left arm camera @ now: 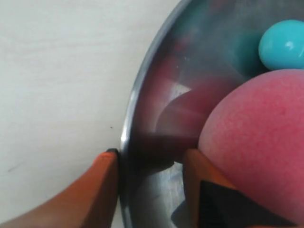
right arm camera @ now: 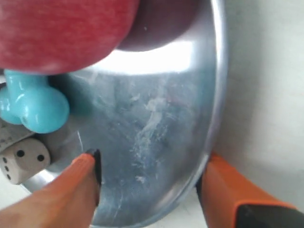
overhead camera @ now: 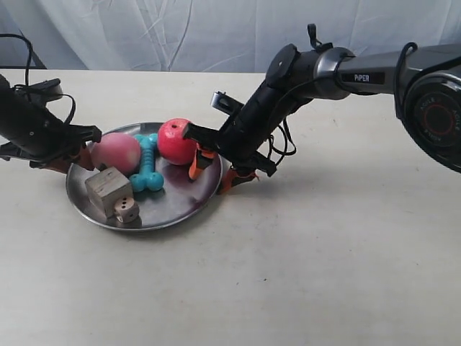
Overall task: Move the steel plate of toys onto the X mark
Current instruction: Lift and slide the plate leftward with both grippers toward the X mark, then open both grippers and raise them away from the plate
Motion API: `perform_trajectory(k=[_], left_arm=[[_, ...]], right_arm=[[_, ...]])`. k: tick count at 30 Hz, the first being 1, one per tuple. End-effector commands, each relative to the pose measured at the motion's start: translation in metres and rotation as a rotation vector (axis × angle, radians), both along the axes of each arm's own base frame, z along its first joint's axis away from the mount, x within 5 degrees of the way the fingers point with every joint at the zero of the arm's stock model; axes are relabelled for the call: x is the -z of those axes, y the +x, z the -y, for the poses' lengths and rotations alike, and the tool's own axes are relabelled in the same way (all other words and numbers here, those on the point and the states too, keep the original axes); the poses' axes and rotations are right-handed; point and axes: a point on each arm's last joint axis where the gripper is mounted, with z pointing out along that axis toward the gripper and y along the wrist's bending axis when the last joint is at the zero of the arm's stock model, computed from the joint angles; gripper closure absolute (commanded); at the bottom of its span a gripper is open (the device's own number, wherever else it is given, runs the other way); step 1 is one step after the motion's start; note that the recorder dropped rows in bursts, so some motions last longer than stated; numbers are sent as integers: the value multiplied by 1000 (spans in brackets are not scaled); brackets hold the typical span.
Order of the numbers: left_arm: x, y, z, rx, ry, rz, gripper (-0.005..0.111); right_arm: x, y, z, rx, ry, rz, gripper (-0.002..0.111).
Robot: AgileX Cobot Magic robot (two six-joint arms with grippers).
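The steel plate (overhead camera: 180,209) lies on the table holding a pink peach (overhead camera: 115,153), a red apple (overhead camera: 175,140), a turquoise bone (overhead camera: 148,171), a wooden cube (overhead camera: 106,189) and a small die (overhead camera: 127,210). My left gripper (left arm camera: 149,164) is open astride the plate's rim (left arm camera: 130,109) beside the peach (left arm camera: 256,142): one finger outside against the rim, one inside. My right gripper (right arm camera: 149,168) is open astride the opposite rim (right arm camera: 216,95), near the apple (right arm camera: 61,28), bone (right arm camera: 38,104) and die (right arm camera: 23,159). The X mark does not show.
The pale table (overhead camera: 324,274) stretches in front of and to the right of the plate. A white curtain (overhead camera: 180,32) hangs behind the table's far edge. The right arm's dark links (overhead camera: 324,72) reach in from the upper right.
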Motion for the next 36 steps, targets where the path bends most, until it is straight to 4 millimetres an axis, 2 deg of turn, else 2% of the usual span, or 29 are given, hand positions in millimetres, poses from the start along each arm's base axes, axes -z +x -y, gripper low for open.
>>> perform_trajectory(k=[1,7,11,18,22,24,26,30,31,36], left_arm=[[-6,0,5,9,1,1,65],[-5,-1,-3,1,97,-14,74],[-12,-2,-5,2,117,5,74],[-42,-5,-6,-28,124,77,76],[-66,-9,-6,-37,120,140,88],[-81,-13,-6,-39,119,181,99],[-96,-17,-6,-42,117,223,107],[-131,-30,-6,-53,113,331,107],[-137,-34,-6,-57,111,350,107],[-170,-68,-8,-87,116,504,107]], right_arm=[[-11,-2,1,-48,-43,43,52],[-23,-1,5,-56,-84,90,52],[-25,-1,8,-59,-121,96,52],[-31,-1,22,-70,-278,125,52],[-50,-2,30,-75,-348,169,53],[-63,-4,32,-87,-361,189,59],[-75,-7,36,-103,-385,214,71],[-104,-13,44,-123,-432,273,105],[-112,-15,45,-126,-438,284,109],[-154,-26,55,-116,-472,401,108]])
